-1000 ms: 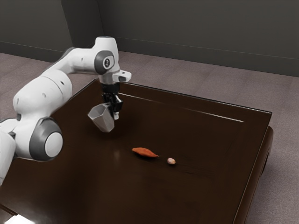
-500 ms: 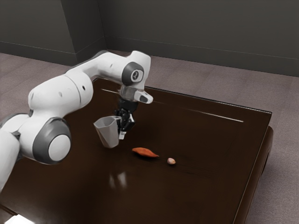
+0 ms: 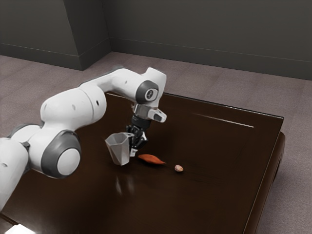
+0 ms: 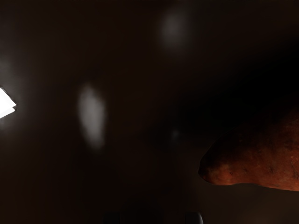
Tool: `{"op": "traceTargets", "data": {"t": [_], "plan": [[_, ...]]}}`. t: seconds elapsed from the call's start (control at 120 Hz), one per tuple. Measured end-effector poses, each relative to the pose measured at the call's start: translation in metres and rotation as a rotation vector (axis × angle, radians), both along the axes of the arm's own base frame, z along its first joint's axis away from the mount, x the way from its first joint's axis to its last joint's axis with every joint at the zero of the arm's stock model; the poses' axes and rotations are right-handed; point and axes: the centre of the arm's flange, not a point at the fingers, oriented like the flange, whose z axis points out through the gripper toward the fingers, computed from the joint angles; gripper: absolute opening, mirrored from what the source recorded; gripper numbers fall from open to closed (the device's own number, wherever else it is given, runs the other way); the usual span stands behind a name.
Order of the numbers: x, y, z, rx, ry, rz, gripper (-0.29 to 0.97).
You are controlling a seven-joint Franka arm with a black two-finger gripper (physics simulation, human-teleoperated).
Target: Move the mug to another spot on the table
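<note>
Arm [image 3: 73, 109] links, white with grey joints, come in from the exterior view's left and bend down over a dark brown wooden table [image 3: 224, 146]. Just past the elbow, a grey faceted mug [image 3: 117, 149] is upright with its mouth up, low over the middle of the table. Its base is at or just above the glossy top, and I cannot tell whether it touches. The black gripper [image 3: 134, 141] points down at the side of the mug that faces the exterior view's right. Its two fingers are drawn close together and hold the mug at its side, their tips well below the rim, so the mug is in its grasp. Just beside the gripper, toward the exterior view's right, an orange sweet potato [image 3: 151, 159] lies flat on the table, near the mug but apart from it. Farther right, a little apart from the sweet potato's tip, sits a small tan nut-sized piece [image 3: 179, 168]. Beyond it the table's raised rim runs along the far and right edges, with grey-brown floor [image 3: 292, 97] past it. In the wrist view the sweet potato [image 4: 257, 158] looks rough and reddish-orange, close beside the hand on the dark table top, which carries pale blurred reflections. A small white patch [image 4: 5, 103] lies on the side away from the sweet potato.
</note>
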Motion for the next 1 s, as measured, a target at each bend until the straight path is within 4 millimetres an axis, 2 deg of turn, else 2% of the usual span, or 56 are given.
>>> {"op": "traceTargets", "data": {"t": [0.3, 0.383, 0.567, 0.617, 0.667, 0.7, 0.75, 0.783, 0.817, 0.875, 0.908, 0.958, 1.0], "plan": [[0.002, -0.001, -0.010, 0.005, -0.018, 0.016, -0.01], [0.002, -0.002, -0.012, 0.002, -0.020, 0.020, 0.07], [0.003, -0.002, -0.010, -0.012, -0.030, 0.037, 0.38], [0.004, -0.001, -0.004, -0.013, -0.037, 0.042, 0.44], [0.005, 0.003, 0.009, -0.006, -0.049, 0.050, 0.49], [0.005, 0.006, 0.025, -0.002, -0.064, 0.055, 0.52], [0.005, 0.008, 0.066, 0.001, -0.104, 0.060, 0.55], [0.001, 0.009, 0.109, -0.001, -0.143, 0.063, 0.57], [-0.011, 0.011, 0.167, -0.006, -0.197, 0.064, 0.59], [-0.054, 0.023, 0.284, -0.003, -0.315, 0.082, 0.61], [-0.084, 0.029, 0.339, -0.002, -0.381, 0.098, 0.62], [-0.127, 0.045, 0.397, 0.002, -0.457, 0.140, 0.63], [-0.159, 0.061, 0.425, 0.007, -0.492, 0.182, 0.64]]}}
